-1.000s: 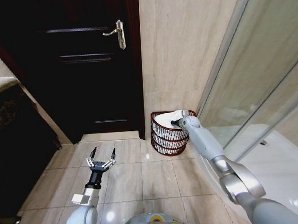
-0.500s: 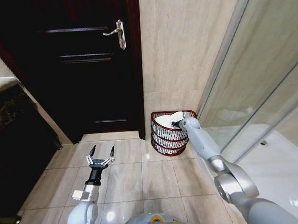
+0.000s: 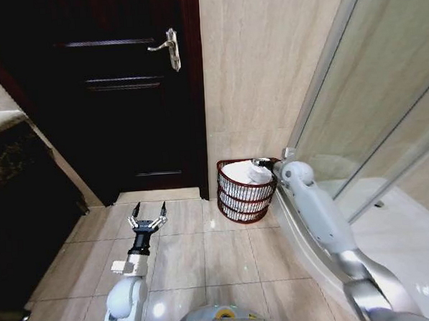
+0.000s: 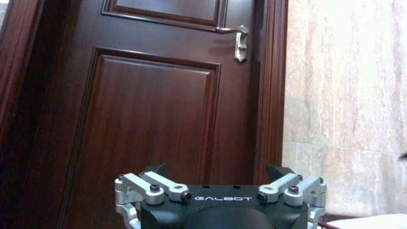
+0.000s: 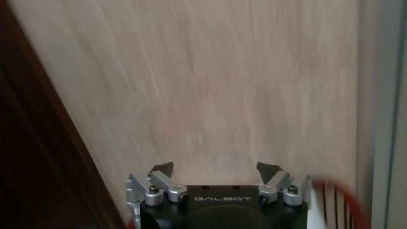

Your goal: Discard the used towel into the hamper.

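The towel (image 3: 252,172) now lies white and bunched inside the hamper (image 3: 246,195), which stands on the floor in the corner where the tiled wall meets the glass shower screen, just beside the dark door (image 3: 117,94). A second ago the right hand (image 3: 261,163) sat low over the cloth at the hamper's mouth; now it has lifted and drawn back to the rim's far right edge, its arm swung out toward the screen. In the right wrist view the fingers (image 5: 162,169) stand spread with nothing between them and face bare wall, so the towel looks released and the discard seems done. The right arm reaches long and nearly straight from the shoulder to the hamper. The left hand (image 3: 147,216) hovers parked above the floor tiles, well apart from the hamper, fingers splayed wide and empty, pointing at the door.
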`<state>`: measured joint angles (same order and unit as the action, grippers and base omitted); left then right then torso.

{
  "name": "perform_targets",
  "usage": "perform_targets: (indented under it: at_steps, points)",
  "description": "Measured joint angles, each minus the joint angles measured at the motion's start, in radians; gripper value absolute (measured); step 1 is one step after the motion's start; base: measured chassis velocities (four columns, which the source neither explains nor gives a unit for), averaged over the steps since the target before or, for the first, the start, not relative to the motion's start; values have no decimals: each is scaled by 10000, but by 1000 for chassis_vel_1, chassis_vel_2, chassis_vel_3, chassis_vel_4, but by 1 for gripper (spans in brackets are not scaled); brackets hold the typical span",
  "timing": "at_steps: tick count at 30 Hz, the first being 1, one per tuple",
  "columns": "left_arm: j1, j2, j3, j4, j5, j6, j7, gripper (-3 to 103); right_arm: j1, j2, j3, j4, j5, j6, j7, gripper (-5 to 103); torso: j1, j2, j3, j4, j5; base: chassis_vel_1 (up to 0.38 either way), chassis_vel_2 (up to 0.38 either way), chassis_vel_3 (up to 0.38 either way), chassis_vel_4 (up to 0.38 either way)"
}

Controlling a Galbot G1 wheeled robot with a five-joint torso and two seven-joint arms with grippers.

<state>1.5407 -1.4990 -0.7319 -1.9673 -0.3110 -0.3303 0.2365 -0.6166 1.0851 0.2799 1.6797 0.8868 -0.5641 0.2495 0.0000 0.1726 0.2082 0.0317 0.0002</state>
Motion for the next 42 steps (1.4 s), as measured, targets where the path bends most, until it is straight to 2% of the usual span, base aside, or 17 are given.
perform_targets:
  at_steps: [1,2,3,5,6,7,10,11,13,15,16,21,30,33,37,39,42]
  points:
    - [-1,9,-7,-33,-6,18,-44,100,-241,-86,78,309,-325,443,-96,91,0,0,-1,0,0,0,0,0,0]
    - [-1,9,-7,-33,-6,18,-44,100,-241,-86,78,309,-325,443,-96,91,0,0,-1,0,0,0,0,0,0]
    - [3,26,-18,-100,-33,69,-107,100,-567,-178,161,638,-819,925,-222,96,0,1,-1,0,-3,0,0,0,0]
    - [11,77,-21,-271,-181,192,-242,100,-1729,-263,597,1377,-2806,2174,-920,100,0,1,-1,-1,0,0,0,0,0]
    - [26,99,-18,-325,-230,223,-265,100,-2147,-226,746,1619,-3322,2432,-1058,100,-1,1,-1,-2,-1,0,0,0,0]
    - [26,99,-18,-325,-230,223,-265,100,-2147,-226,746,1619,-3322,2432,-1058,100,-1,1,-1,-2,-1,0,0,0,0]
    - [247,302,-7,-691,-373,867,-303,100,-3743,201,1303,2779,-4887,2725,-891,100,-1,3,0,-4,2,0,0,0,0]
    - [247,302,-7,-691,-373,867,-303,100,-3743,201,1303,2779,-4887,2725,-891,100,-1,3,0,-4,2,0,0,0,0]
    - [281,440,10,-821,-498,1164,-515,100,-4670,608,1749,3520,-5829,2908,-706,100,1,56,29,-4,-2,0,0,0,0]
    - [279,460,11,-826,-460,1203,-547,100,-4890,691,1839,3684,-6000,2968,-640,100,3,78,41,-2,-2,0,0,0,0]
    - [278,491,25,-842,-241,1291,-684,100,-5596,863,2064,4138,-6374,3139,-525,100,14,143,82,-4,-5,0,0,0,0]
    - [284,529,134,-1079,73,2011,-1244,100,-7238,1435,2676,5079,-7160,3509,-608,100,99,389,253,-7,-4,0,0,0,0]
    - [-138,1345,271,-1336,6,2812,-1766,100,-8032,1868,3197,6025,-7265,3424,-601,100,245,774,517,-4,-4,0,0,0,0]
    - [-139,1432,271,-1440,-62,2890,-1802,100,-8147,1879,3291,6158,-7204,3374,-591,100,267,852,572,-4,-2,0,0,0,0]
    - [-33,1580,263,-1692,-162,2967,-1809,100,-8362,1826,3435,6639,-6602,2927,-515,100,318,1013,682,-3,-3,0,0,0,0]
    - [17,1649,247,-1991,-339,3074,-1848,100,-8538,1713,3640,7060,-5735,2096,-430,100,364,1154,776,-3,-3,0,0,0,0]
    - [-13,1681,235,-2183,-399,3112,-1961,100,-8691,1681,3803,7263,-5102,1544,-482,100,397,1253,846,-3,-3,0,0,0,0]
